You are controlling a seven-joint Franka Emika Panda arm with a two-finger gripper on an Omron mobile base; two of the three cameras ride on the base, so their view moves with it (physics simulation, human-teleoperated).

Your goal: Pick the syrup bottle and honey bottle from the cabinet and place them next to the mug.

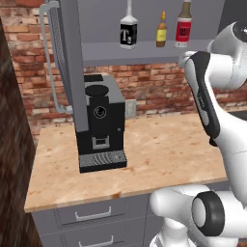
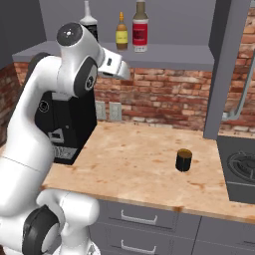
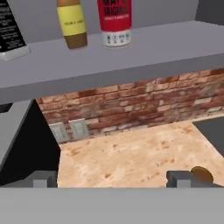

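You see the tall brown red-labelled syrup bottle (image 2: 140, 26) and small amber-yellow honey bottle (image 2: 121, 32) upright side by side on the grey wall cabinet shelf (image 2: 174, 54). The squat black mug (image 2: 184, 160) stands on the wooden counter (image 2: 139, 159). The two-finger gripper (image 3: 113, 178) is spread wide, holding nothing, at shelf level.

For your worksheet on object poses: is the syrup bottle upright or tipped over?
Upright. The syrup bottle stands on its base on the cabinet shelf, cap up, beside the honey bottle, untouched.
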